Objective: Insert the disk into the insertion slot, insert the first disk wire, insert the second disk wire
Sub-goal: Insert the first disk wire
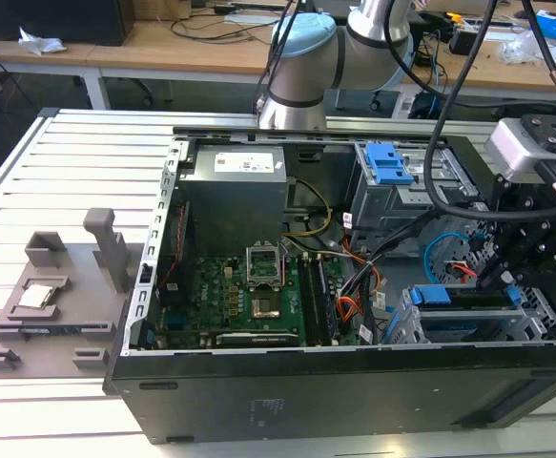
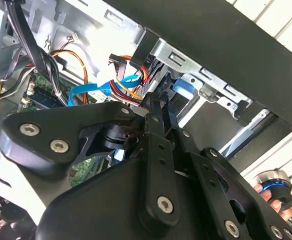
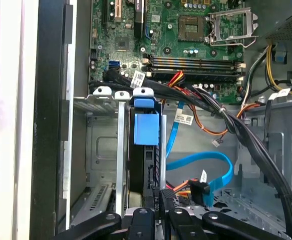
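Sitting in the insertion slot [image 3: 101, 150], the disk [image 3: 147, 131] is touched by the gripper [image 3: 159, 204], pinched nearly closed on a black connector [image 3: 158, 194].

A pale slatted metal table [image 1: 39, 162] stands before long wooden benches [image 1: 154, 48] strewn with cables [image 1: 201, 24], over a dark floor [image 1: 10, 95].
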